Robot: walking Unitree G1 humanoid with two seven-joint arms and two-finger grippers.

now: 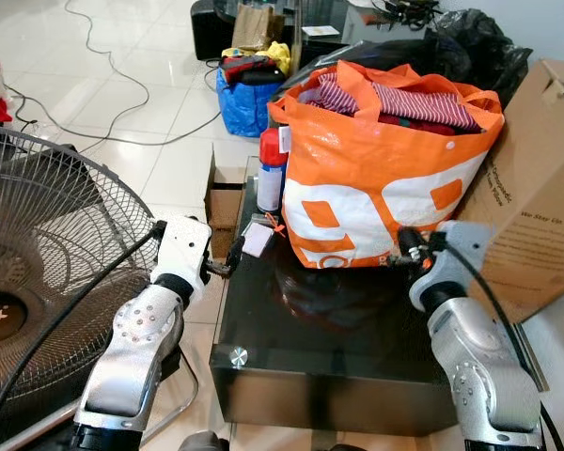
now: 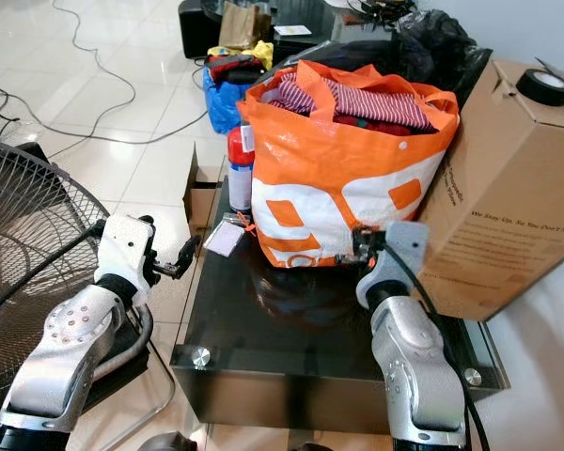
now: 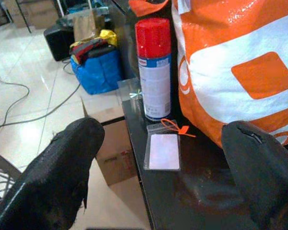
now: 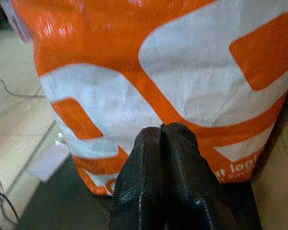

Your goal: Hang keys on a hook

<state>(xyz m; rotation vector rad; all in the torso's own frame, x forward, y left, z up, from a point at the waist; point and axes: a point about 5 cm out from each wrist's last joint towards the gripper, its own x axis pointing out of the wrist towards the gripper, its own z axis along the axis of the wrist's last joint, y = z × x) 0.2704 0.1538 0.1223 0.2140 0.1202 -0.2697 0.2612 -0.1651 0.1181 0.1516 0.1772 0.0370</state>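
A low black glass-topped table [image 1: 338, 366] carries a large orange-and-white woven plastic bag [image 1: 381, 174] stuffed with striped red clothing, which stands toward the table's far edge. At the table's far left corner a white spray can with a red cap [image 3: 154, 67] stands upright, just beside the bag. Before the can, along the left edge, a small clear plastic sleeve holding a pale card [image 3: 163, 150] lies flat, with an orange tie [image 3: 176, 128] at its far end; whether keys are attached cannot be told. The left gripper [image 1: 233, 256] hovers at the table's left edge, near the sleeve but apart from it, its two black fingers [image 3: 67, 177] spread wide. The right gripper [image 2: 357, 246] sits over the table's right half, against the foot of the bag, its two black fingers [image 4: 161, 177] pressed together with nothing between them. A brown cardboard box [image 2: 517, 188] leans at the table's right edge, a roll of black tape [image 2: 545, 86] on its top. A black wire-caged floor fan [image 1: 38, 282] stands on the tiled floor off the table's left edge, and a blue bag [image 1: 246, 94] lies on the floor beyond the far edge
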